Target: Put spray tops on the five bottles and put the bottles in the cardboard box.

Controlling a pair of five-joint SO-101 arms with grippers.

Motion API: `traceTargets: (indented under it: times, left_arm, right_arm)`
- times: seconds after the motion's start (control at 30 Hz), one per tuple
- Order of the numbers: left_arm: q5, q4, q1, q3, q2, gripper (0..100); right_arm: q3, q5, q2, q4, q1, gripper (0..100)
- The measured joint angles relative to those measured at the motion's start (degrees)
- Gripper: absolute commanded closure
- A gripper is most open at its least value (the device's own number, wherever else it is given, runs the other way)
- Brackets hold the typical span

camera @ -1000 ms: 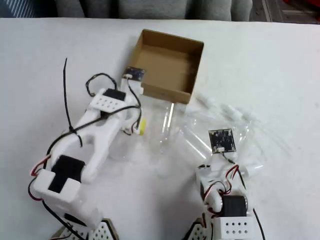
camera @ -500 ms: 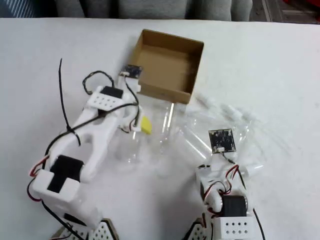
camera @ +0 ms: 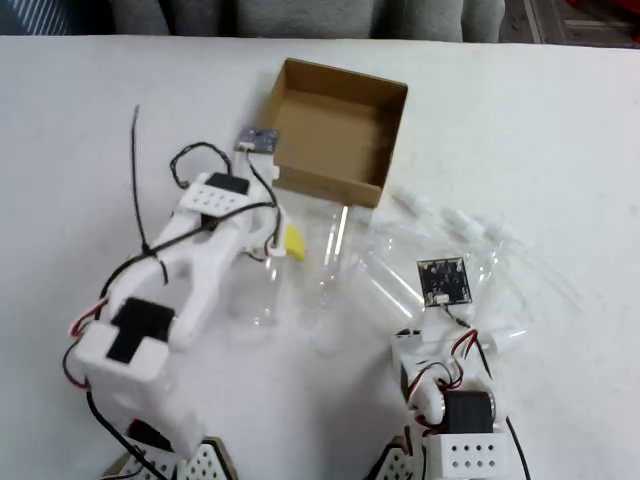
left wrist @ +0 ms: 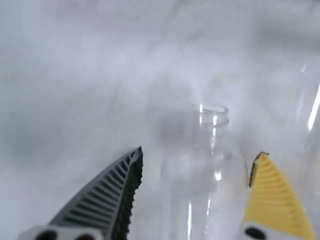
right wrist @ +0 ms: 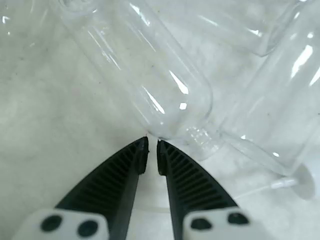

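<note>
A clear bottle (left wrist: 210, 180) without a top lies between the fingers of my left gripper (left wrist: 200, 152), which is open around it; the grey finger (left wrist: 125, 180) stands a little off the glass. From above, that gripper (camera: 279, 245) sits just in front of the cardboard box (camera: 325, 186), which holds nothing. Several more clear bottles (camera: 395, 280) lie in a loose heap at mid-table. My right gripper (right wrist: 152, 144) is shut on nothing, its tips at the shoulder of a lying bottle (right wrist: 150, 85). White spray tops (camera: 455, 220) lie right of the box.
The right arm (camera: 450, 400) stands at the table's front edge, the left arm (camera: 170, 290) slants across the left side with loose black cables (camera: 140, 200). Another bottle (right wrist: 280, 110) lies close beside the right gripper. The white table (camera: 540, 120) is bare at the far right.
The left arm has shifted slightly towards the box and its yellow finger has swung outward beside the bottle. The right arm has not moved.
</note>
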Motion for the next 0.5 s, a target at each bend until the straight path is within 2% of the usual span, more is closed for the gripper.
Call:
traceTargets:
  times: [0.17,0.23,0.3,0.4,0.5]
  left_arm:
    - [0.35,3.52,0.0,-5.8,4.75,67]
    - [0.53,4.84,0.0,-7.3,5.54,71]
    - [0.53,5.36,0.0,-7.91,6.07,80]
    - [0.62,5.36,0.09,-8.18,6.07,99]
    - [0.53,5.36,0.09,-8.44,6.07,93]
  right_arm:
    - [0.0,0.0,0.0,0.0,0.0,98.4]
    - [0.0,0.0,0.0,0.0,0.0,98.4]
    - [0.0,0.0,0.0,0.0,0.0,98.4]
    - [0.0,0.0,0.0,0.0,0.0,98.4]
    - [0.0,0.0,0.0,0.0,0.0,98.4]
